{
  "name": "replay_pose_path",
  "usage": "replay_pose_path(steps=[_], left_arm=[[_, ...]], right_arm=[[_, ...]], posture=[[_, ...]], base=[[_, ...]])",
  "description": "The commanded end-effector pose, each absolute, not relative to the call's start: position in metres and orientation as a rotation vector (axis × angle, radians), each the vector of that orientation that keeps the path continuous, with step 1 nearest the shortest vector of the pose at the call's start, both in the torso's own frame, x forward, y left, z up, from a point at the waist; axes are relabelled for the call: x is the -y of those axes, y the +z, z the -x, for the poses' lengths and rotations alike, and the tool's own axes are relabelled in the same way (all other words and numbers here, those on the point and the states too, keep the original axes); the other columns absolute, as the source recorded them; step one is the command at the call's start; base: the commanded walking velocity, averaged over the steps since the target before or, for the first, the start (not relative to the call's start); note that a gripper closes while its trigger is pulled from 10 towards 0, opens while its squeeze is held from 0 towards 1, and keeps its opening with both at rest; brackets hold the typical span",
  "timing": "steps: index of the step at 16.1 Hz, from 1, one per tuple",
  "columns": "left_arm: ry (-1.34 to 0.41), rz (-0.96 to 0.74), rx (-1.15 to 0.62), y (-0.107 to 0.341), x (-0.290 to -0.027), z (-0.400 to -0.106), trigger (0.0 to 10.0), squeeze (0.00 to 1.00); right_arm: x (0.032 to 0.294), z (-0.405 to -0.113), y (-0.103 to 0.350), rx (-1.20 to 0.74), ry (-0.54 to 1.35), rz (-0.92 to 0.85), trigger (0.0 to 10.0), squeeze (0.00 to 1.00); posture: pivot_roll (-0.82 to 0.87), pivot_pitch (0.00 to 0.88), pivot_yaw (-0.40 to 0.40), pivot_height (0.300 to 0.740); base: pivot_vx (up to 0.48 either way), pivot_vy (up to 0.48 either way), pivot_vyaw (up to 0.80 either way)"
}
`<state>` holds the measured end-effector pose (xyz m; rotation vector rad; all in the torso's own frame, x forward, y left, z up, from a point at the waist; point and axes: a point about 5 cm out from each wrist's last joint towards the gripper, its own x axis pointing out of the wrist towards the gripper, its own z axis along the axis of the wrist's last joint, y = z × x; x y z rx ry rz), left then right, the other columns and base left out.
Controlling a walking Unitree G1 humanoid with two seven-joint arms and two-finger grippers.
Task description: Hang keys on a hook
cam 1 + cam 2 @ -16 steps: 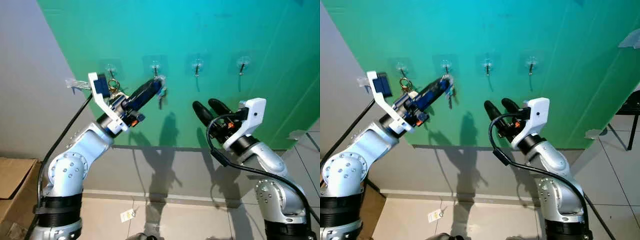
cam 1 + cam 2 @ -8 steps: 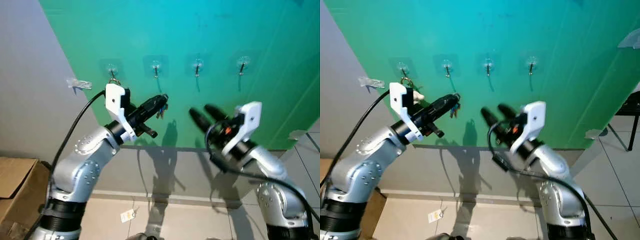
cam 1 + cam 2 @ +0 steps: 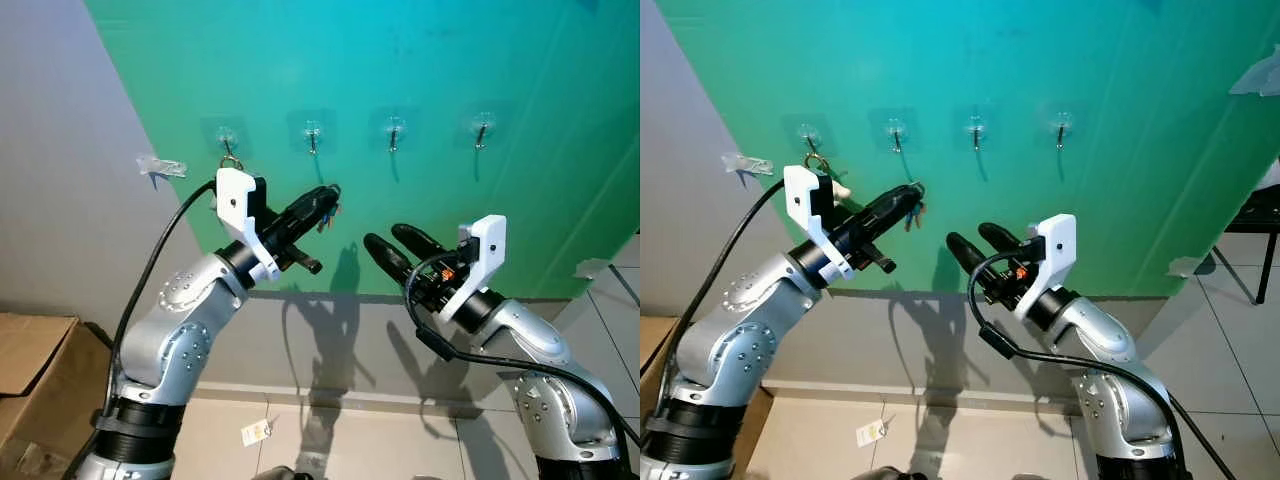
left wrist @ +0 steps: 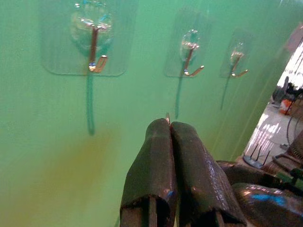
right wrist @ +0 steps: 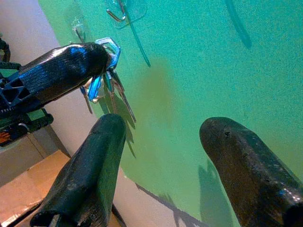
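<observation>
No readable writing or brand marks anywhere; a small white tag (image 3: 255, 431) lying on the tiled floor (image 3: 340, 440), print too small to make out.

Left gripper (image 3: 330, 195) raised toward the green wall (image 3: 420, 60), black fingers (image 4: 163, 161) pressed fully together, pinching the bunch of small metal keys on a silver carabiner ring (image 5: 108, 71). Ring clamped right at the fingertips, keys dangling below, one with a blue head. Just a sliver of metal poking out between the closed tips in the left wrist view. Bunch held in the air, close in front of the wall, below and slightly right of the second clear adhesive hook with a metal prong (image 3: 313, 132), not touching it.

Four such hooks in a row on the wall: the leftmost hook (image 3: 227, 140) already carrying a metal ring, the third (image 3: 394, 128) and fourth (image 3: 483, 126) bare.

Right gripper (image 3: 395, 243) held lower and to the right of the keys, black fingers (image 5: 90, 175) spread well apart, holding nothing, pointing toward the wall.

Grey wall (image 3: 60, 150) to the left, with a scrap of clear tape (image 3: 160, 167) stuck on it; corner of a brown cardboard box (image 3: 35, 385) at the lower left.
</observation>
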<state>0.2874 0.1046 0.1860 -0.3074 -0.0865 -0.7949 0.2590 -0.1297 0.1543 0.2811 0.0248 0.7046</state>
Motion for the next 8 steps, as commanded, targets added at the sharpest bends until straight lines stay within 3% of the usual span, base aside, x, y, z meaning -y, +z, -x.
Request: replay_pose_path(steps=[1,7,8], left_arm=[[-0.784,0.312,0.091,0.187,-0.108,-0.288,0.0,1.00],[-0.792,0.322,0.080,0.183,-0.105,-0.288,0.0,1.00],[-0.791,0.322,0.081,0.183,-0.105,-0.288,0.0,1.00]], right_arm=[[0.125,-0.260,0.162,0.001,0.716,-0.274,10.0,0.00],[0.114,-0.270,0.167,0.013,0.710,-0.287,10.0,0.00],[0.113,-0.270,0.168,0.011,0.710,-0.292,10.0,1.00]], posture=[[-0.16,0.016,0.121,0.740],[-0.15,0.011,0.115,0.740],[-0.15,0.010,0.114,0.740]], base=[[0.000,0.000,0.00],[0.000,0.000,0.00],[0.000,0.000,0.00]])
